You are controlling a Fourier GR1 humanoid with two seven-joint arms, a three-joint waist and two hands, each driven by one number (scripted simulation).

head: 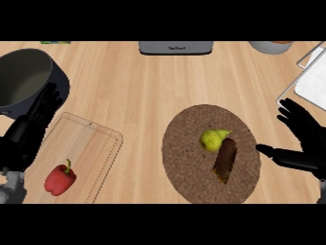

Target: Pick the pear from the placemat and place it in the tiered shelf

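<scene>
A yellow-green pear lies on the round brown placemat at the centre right, touching a dark brown oblong vegetable beside it. My right hand is open to the right of the placemat, its thumb pointing left toward the mat, apart from the pear. The white tiered shelf stands at the right edge, only partly in view. Open with its fingers up, my left hand rests at the left edge, in front of the pot.
A dark pot sits at the far left. A wooden cutting board holds a red bell pepper. A grey toaster and a bowl stand along the back edge.
</scene>
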